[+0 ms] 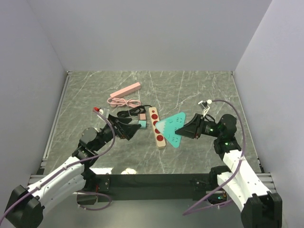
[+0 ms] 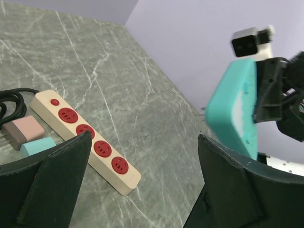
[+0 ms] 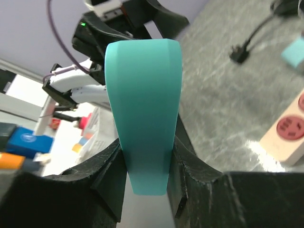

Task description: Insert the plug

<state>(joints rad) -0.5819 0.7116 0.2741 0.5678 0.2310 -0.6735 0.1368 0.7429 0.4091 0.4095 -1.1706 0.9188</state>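
My right gripper is shut on a teal power strip, holding it edge-on above the table; the left wrist view shows the teal strip raised at the right. A black plug lies on the marble, its cable coiled left of a beige strip with red sockets. My left gripper stands wide open just left of the beige strip, with nothing between its fingers.
A small pink block and a small teal block sit beside the beige strip's cable end. A pink power strip with its pink cord lies further back. Grey walls enclose the table on three sides.
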